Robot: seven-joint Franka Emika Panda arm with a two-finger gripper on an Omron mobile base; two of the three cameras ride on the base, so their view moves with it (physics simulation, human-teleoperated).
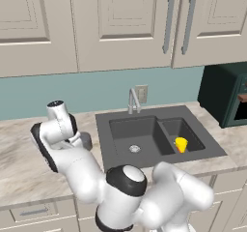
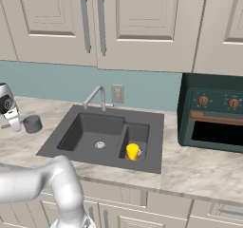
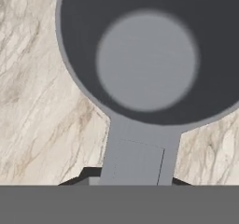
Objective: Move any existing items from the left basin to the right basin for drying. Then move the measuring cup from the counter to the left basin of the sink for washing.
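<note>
The measuring cup [image 3: 147, 59], a dark grey round cup, stands on the marbled counter [image 1: 19, 149] left of the sink [image 1: 108, 117]. My gripper [image 3: 130, 178] points down over it, shut on its straight handle [image 3: 137, 157], with a dark tip pressed to each side. From the base views the cup [image 1: 86, 140] [image 2: 32, 123] sits just beside my hand [image 1: 77, 139] [image 2: 14, 124]. A yellow cup with a red-orange base [image 1: 181, 144] [image 2: 132, 151] stands in the narrow right basin [image 1: 181, 128] [image 2: 137, 133]. The wide left basin [image 1: 130, 129] [image 2: 95, 127] holds just its silver drain.
A silver gooseneck faucet [image 1: 133, 100] [image 2: 95, 96] rises behind the sink. A dark green oven [image 2: 213, 113] [image 1: 226, 95] sits on the counter to the right. Wall cabinets [image 1: 120, 23] hang overhead. My own arm's elbow [image 1: 125, 182] fills the foreground.
</note>
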